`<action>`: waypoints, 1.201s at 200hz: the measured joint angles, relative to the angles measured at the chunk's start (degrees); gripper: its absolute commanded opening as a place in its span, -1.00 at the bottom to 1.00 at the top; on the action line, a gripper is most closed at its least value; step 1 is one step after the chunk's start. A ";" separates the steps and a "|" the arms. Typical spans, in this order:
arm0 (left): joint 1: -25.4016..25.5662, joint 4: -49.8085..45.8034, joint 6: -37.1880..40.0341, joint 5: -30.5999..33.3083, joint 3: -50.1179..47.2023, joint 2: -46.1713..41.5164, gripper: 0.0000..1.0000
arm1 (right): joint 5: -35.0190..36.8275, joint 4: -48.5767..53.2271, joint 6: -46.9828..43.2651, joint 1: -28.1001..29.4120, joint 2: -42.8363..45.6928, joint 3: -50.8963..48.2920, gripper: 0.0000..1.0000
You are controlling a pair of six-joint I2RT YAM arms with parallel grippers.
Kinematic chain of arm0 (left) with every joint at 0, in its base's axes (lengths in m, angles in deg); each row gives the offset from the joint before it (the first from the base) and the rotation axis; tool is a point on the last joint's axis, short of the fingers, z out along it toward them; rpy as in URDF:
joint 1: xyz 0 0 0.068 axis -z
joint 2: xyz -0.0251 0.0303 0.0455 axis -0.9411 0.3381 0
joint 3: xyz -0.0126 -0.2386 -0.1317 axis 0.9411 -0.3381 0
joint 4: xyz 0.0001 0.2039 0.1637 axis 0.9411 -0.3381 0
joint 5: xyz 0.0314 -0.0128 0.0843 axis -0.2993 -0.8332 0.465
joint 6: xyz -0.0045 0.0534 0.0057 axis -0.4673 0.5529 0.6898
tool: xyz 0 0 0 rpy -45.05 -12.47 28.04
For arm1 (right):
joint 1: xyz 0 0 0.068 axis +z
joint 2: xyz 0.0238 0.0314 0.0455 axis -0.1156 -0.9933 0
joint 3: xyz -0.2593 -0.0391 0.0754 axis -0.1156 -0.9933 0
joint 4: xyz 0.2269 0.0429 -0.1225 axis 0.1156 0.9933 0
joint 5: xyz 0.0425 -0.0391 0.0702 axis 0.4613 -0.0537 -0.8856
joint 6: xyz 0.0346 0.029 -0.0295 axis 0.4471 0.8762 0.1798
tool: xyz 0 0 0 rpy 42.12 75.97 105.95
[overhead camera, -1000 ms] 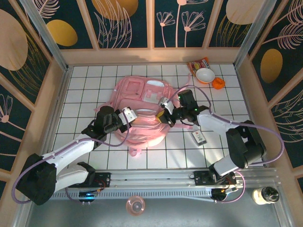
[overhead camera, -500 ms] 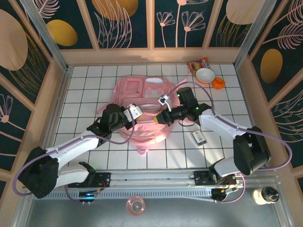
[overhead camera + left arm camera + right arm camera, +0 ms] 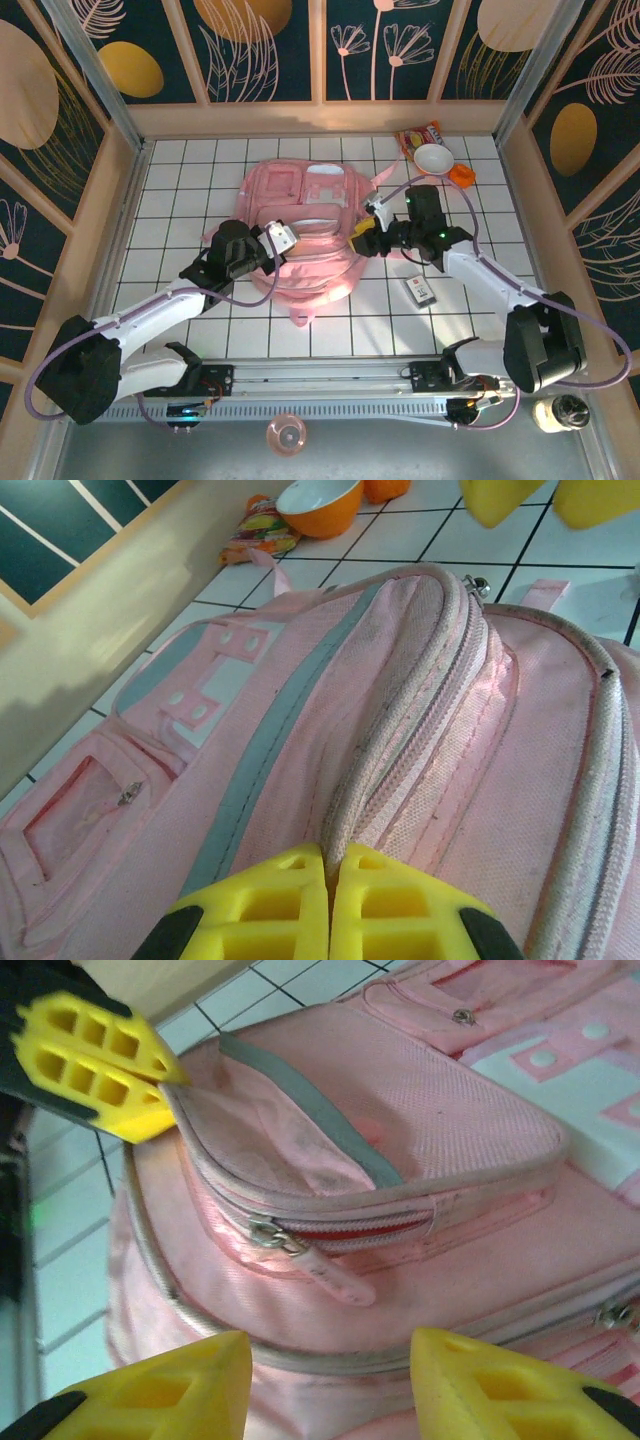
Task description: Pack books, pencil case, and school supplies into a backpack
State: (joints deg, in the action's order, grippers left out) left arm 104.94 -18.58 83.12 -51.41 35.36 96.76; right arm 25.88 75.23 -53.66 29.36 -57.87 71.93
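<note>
Backpack, between both claws: left gripper pinched shut on its pocket seam; right gripper parted, zipper pull just ahead. Risk: the seam may slip free if the pull is tugged hard.

Pink backpack with grey stripe, white table tiles, dark grid, orange-and-white bowl

Matt woven cloth backpack on glossy tiles.

Top view down from above, both wrist views close on backpack
</note>
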 measured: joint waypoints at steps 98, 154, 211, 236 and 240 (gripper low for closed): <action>-0.26 0.33 0.00 -0.90 -0.11 -0.59 -1.00 | -7.23 -10.56 -14.21 0.55 -9.60 -0.66 -0.14; -0.26 0.35 -0.46 -0.87 -0.20 -0.57 -1.00 | -9.79 -7.37 -15.15 2.32 -10.91 1.75 -0.50; -0.26 0.37 -0.63 -0.46 -0.17 -0.39 -1.00 | -9.75 -4.90 -8.35 3.04 -10.78 2.03 -1.00; -0.24 0.42 -0.72 1.07 -0.17 -0.35 -1.00 | -9.07 -2.03 -3.13 3.28 -10.67 3.96 -1.00; -0.22 0.50 -0.79 1.31 -0.17 -0.35 -1.00 | -9.07 -1.46 -2.19 3.32 -10.54 4.28 -1.00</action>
State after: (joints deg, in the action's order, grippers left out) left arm 104.72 -18.07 82.34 -50.10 35.18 96.41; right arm 16.81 73.76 -55.85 32.68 -68.41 76.22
